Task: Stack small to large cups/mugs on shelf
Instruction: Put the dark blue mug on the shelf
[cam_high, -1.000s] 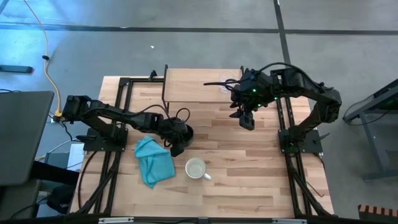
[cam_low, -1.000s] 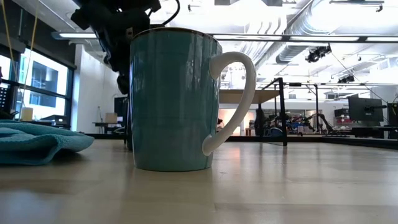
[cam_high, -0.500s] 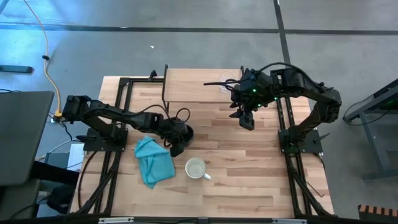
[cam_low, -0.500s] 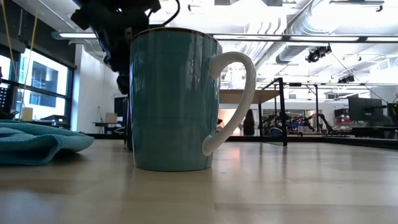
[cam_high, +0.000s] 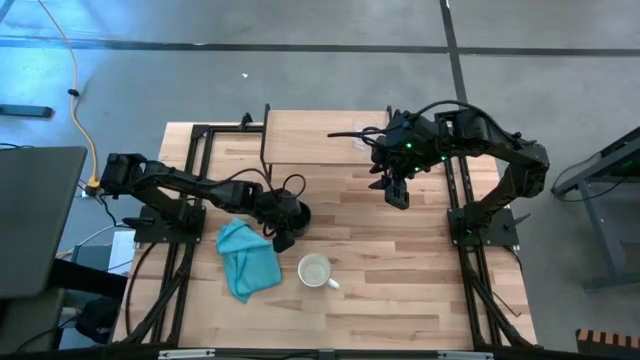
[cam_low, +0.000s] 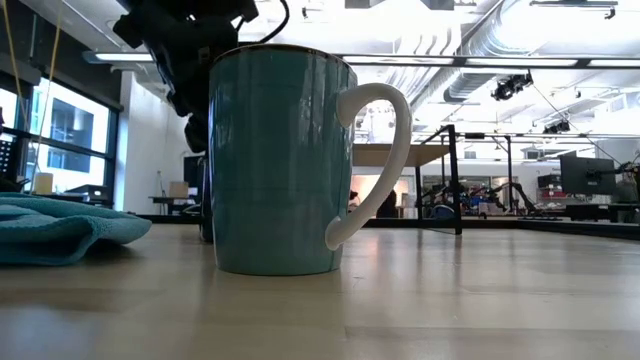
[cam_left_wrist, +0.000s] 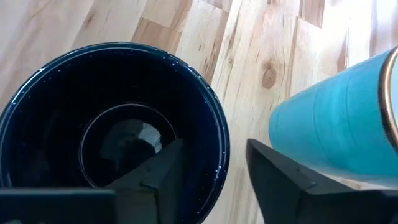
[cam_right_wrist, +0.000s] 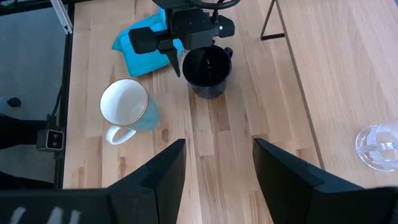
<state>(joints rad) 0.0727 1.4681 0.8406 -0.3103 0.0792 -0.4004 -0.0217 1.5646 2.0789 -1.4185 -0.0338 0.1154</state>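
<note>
While the left tool (cam_left_wrist: 211, 171) straddles the dark glossy mug's (cam_high: 291, 216) rim, jaws parted, gripping nothing, mid-table, it should close squarely before lifting. At three o'clock, the right tool (cam_high: 397, 194) hovers partly open, empty.

A robotics lab or workshop: exposed ceiling ducts (cam_low: 470, 50) at upper right, more robot rigs (cam_low: 480, 195) behind, bare concrete floor (cam_high: 300, 75).
</note>
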